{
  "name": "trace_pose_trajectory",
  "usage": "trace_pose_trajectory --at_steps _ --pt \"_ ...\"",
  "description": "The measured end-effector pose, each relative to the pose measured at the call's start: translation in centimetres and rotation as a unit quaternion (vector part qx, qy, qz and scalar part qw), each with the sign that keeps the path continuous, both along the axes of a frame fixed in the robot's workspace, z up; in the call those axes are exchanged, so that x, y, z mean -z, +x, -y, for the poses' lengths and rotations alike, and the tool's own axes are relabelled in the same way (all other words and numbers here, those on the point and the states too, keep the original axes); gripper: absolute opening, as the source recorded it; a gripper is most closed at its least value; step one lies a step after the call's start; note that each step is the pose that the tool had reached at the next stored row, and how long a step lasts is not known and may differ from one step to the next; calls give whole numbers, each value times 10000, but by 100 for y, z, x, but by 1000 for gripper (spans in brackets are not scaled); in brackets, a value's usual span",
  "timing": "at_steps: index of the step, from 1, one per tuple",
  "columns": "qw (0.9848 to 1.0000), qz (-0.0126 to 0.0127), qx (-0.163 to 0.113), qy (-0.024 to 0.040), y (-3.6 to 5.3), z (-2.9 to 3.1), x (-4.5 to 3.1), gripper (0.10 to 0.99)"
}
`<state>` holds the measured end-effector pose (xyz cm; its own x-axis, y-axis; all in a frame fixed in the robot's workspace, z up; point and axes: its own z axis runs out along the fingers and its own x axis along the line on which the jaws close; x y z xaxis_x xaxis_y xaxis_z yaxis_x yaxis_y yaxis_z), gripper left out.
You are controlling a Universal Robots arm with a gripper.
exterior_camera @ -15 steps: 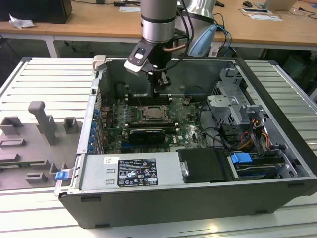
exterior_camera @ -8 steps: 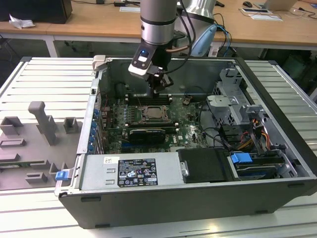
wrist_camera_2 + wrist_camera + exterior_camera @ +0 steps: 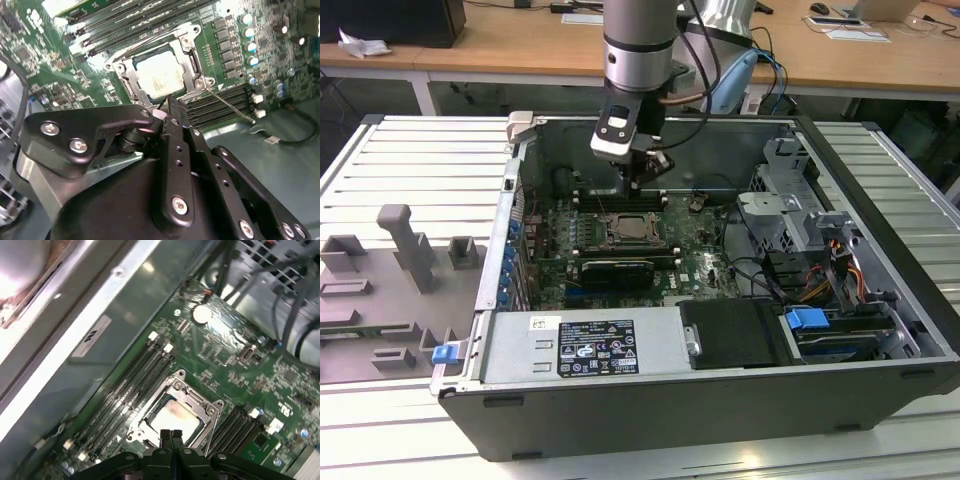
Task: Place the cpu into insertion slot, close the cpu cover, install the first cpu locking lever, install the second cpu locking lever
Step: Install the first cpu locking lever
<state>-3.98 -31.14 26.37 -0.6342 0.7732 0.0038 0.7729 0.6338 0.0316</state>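
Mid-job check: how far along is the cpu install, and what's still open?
Looks done: the cpu sits in the insertion slot, and the cpu cover lies flat, framing it. In hand: the gripper, fingers shut, hangs close over the socket's edge. Left: the levers. One thin lever rod juts away from the socket, seemingly unlatched; I cannot judge the other.

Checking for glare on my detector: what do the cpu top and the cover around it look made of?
The cpu top looks like pale matte metal, smudged and softly reflective. The cover seems thin stamped metal, probably steel: silvery, with bright edge highlights.
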Motion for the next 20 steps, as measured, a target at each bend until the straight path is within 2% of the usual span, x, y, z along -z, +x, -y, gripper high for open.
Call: trace_pose_trajectory --at_steps 3,5,9,12,13,15,16,18,20 --pt "9995 0 -311 0 0 0 0 106" --pt "9986 0 -528 0 0 0 0 106" --pt "9944 0 -1058 0 0 1 2 106" --pt "9887 0 -1498 0 0 0 4 106" --pt "9859 0 -1674 -1 0 1 5 106" --pt "9825 0 -1861 0 0 0 6 106" --pt "9789 0 -2043 -1 0 0 6 106" --pt "9742 0 -2256 0 0 0 7 106" --pt "9676 0 -2525 0 0 0 7 106"
